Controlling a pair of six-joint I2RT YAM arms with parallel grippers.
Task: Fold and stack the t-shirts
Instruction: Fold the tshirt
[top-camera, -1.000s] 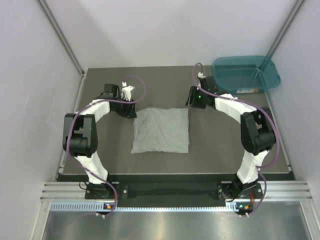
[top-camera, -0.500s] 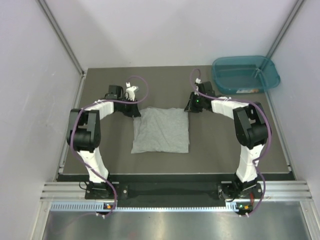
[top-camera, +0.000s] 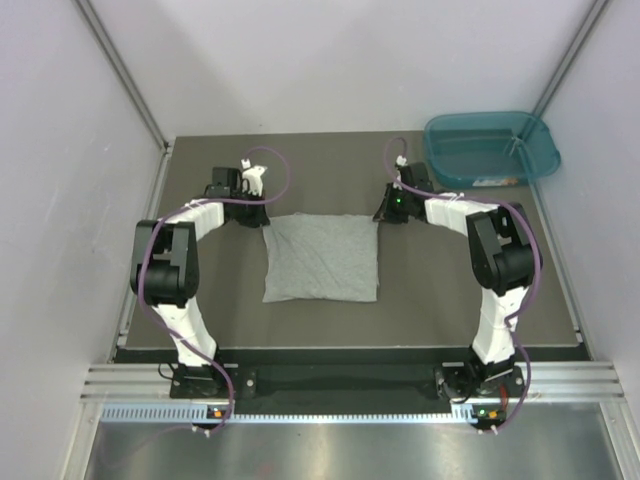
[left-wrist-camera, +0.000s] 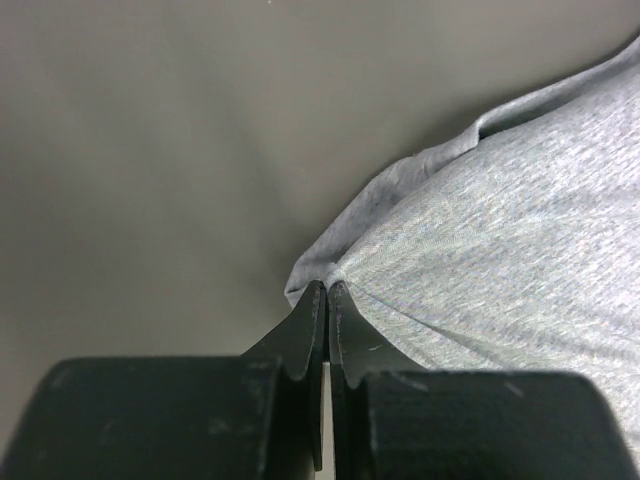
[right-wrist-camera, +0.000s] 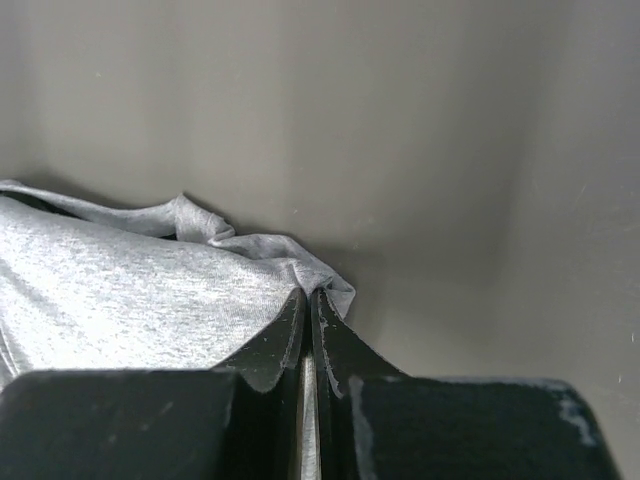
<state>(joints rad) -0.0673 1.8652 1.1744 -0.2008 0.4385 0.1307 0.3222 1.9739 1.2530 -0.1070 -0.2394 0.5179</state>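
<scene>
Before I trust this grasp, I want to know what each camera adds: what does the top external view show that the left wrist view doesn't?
Only the top external view: the whole outline of the t-shirt, the right gripper at its far right corner, and the teal tub at the far right of the table. Only the left wrist view: the left gripper shut on the shirt's corner fabric. Both: the grey shirt lying on the dark table.

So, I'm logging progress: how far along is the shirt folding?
Done: the grey t-shirt is folded to a rough rectangle. In hand: the left gripper and right gripper each pinch a far corner. Left: likely another fold, then stacking; no stack shows yet.
</scene>
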